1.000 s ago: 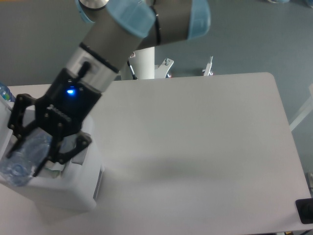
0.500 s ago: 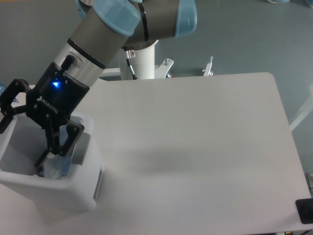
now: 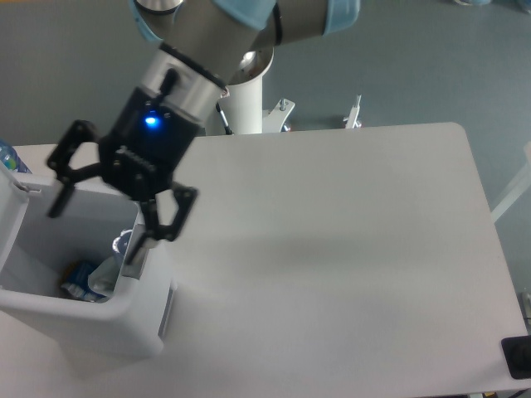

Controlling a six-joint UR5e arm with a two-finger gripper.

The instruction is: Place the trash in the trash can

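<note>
**White bin holds the bottle; pincer empty above it**

White plastic formed the trash can [image 3: 99,319], a boxy bin with rounded corners and a thick rim, which stood at the nine o'clock edge of the bench [image 3: 332,257]. A grey rectangular panel showed on its side facing the bench centre.

Progress. The crushed plastic bottle [image 3: 93,278] lay inside the bin, low against the inner wall on its three o'clock side, with the blue of its label visible. That item was judged to be disposed of. The white paper tissue could not be found: none lay on the visible bench surface, and the bin's interior was white and partly hidden by the arm, so whether the tissue was already inside could not be told. If it was, the task was judged complete apart from withdrawal of the arm; if not, one item remained to be fetched.

Pincer. The pincer [image 3: 104,195] was spread wide, one finger out toward nine o'clock over the bin's far rim, the other hanging at the near wall by the bottle. Nothing was gripped between them.

Relation. The bottle lay below the pincer, toward six o'clock in the picture, and apart from both fingers as far as could be seen; the lower fingertip [image 3: 137,249] stood just beside the bottle's upper end, and contact there could not be ruled out.
</note>
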